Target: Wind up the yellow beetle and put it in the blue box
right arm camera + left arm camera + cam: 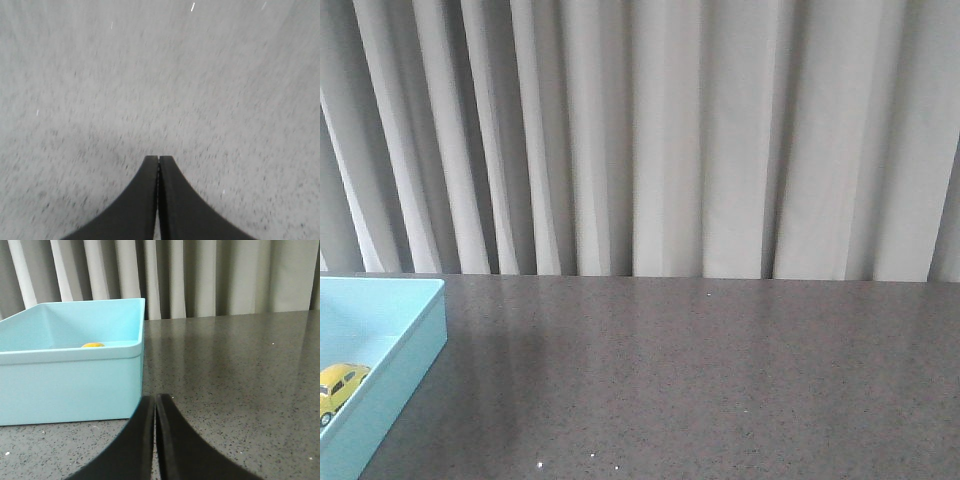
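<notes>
Yellow beetle (340, 386): small bright yellow toy car, rounded roof, dark windows, silver wheel. Sits inside the blue box (415, 345), a pale turquoise low-walled tray at the left edge of the speckled grey desk (700, 380). Left claw (155, 402) clenched, empty, just outside the box wall. Right claw (158, 162) clenched, empty, over bare desk.

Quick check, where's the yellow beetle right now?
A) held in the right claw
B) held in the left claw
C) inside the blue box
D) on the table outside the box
C: the yellow beetle sits inside the blue box; the left claw and the right claw are both shut and empty.
</notes>
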### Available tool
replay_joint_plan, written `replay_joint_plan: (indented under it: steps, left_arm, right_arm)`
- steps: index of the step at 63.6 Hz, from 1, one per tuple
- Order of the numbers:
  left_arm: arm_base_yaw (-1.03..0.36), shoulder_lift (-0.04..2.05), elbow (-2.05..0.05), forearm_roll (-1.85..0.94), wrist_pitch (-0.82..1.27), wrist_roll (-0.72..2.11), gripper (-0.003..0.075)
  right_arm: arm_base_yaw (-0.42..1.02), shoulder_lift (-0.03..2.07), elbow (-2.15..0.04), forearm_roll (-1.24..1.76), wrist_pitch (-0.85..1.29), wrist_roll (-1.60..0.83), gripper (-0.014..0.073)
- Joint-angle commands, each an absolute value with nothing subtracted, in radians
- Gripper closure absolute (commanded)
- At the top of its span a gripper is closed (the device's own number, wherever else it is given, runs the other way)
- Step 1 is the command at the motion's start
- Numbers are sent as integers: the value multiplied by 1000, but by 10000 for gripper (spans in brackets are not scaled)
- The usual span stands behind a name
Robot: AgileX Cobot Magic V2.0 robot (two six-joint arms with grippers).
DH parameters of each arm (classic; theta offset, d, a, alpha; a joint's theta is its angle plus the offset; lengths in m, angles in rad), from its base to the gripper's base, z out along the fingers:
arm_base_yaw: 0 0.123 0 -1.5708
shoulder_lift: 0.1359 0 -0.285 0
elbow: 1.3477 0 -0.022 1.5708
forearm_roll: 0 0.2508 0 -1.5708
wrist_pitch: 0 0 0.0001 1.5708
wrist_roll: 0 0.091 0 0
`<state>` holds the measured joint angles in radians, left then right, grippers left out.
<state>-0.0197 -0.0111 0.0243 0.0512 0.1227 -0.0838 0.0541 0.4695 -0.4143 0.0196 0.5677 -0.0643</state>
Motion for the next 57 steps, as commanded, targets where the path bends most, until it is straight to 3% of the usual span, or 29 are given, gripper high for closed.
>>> replay_joint_plan:
  steps: [1, 12, 22, 57]
  left_arm:
    - [-21, -27, 15, 47, 42, -94, 725]
    - [-21, -27, 15, 47, 42, -94, 725]
    - [-21, -27, 15, 47, 42, -94, 725]
    - [-21, -27, 15, 47, 42, -94, 725]
  right_arm:
    - [24, 335, -278, 13, 251, -65, 601]
    - [-22, 87, -39, 73, 24, -62, 601]
    - [-28, -24, 30, 86, -10, -62, 601]
    - [-31, -21, 30, 87, -9, -62, 601]
